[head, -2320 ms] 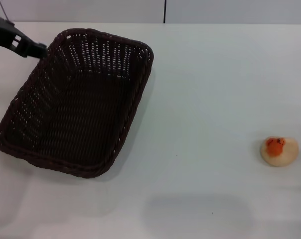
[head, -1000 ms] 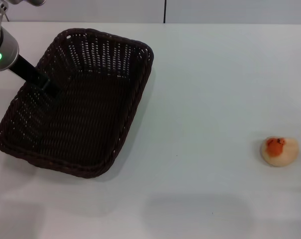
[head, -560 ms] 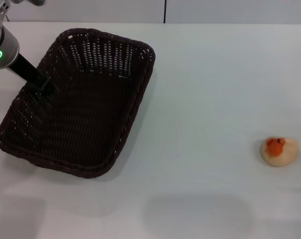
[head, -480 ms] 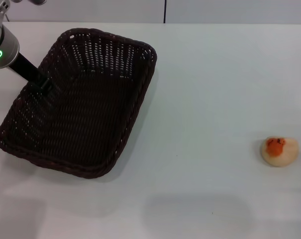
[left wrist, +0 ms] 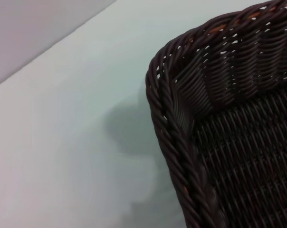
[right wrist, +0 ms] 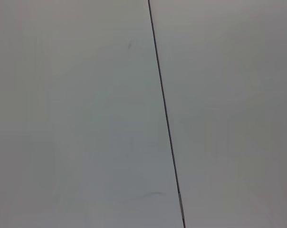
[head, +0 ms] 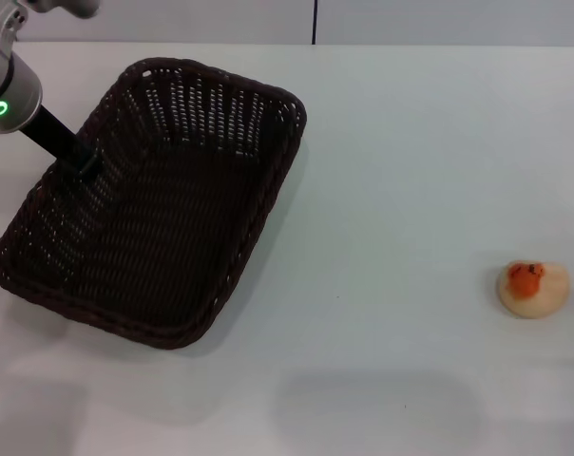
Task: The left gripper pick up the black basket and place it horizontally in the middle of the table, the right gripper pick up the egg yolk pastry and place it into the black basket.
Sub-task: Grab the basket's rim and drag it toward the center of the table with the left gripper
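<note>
The black basket (head: 163, 209), a large dark woven tray, lies at a slant on the left part of the white table (head: 411, 171). My left gripper (head: 81, 163) reaches down from the upper left and is shut on the basket's left long rim. The left wrist view shows a braided corner of the black basket (left wrist: 181, 142) close up, with bare table (left wrist: 62, 142) beside it. The egg yolk pastry (head: 532, 287), a pale ball with an orange top, sits far to the right on the table. My right gripper is out of view.
A wide stretch of white tabletop separates the basket from the pastry. A grey wall with a thin dark seam (head: 315, 21) stands behind the table's far edge. The right wrist view shows only a pale surface with a dark seam (right wrist: 165, 114).
The left gripper came down onto the basket's left rim. Since then the basket has shifted and turned slightly to the right with it. The pastry has not moved.
</note>
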`<action>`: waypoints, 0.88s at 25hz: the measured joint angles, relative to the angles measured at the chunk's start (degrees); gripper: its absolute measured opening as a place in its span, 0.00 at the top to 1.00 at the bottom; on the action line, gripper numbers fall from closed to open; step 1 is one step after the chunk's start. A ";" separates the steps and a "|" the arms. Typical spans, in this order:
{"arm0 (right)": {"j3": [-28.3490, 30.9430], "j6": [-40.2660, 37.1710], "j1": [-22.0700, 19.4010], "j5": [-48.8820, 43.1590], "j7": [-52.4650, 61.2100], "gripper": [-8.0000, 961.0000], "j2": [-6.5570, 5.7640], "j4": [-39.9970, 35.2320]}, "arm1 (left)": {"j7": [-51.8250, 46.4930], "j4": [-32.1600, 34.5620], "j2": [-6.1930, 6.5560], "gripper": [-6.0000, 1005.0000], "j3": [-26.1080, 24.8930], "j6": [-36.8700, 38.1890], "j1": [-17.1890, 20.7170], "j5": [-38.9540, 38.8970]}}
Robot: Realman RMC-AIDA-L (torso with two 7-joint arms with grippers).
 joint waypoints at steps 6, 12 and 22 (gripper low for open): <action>0.00 -0.27 0.01 -0.14 0.49 0.19 -0.03 0.00 | 7.35 -0.52 -1.30 0.70 -0.39 0.99 -1.42 -0.05; 0.00 -0.48 0.01 -0.26 0.87 0.19 -0.09 0.16 | 14.28 -2.29 -2.06 0.71 2.86 2.90 -3.50 -0.39; 0.00 -0.67 -0.08 -0.31 1.64 0.19 -0.10 0.20 | 18.99 -3.38 -2.46 0.74 10.92 6.42 -6.79 -3.55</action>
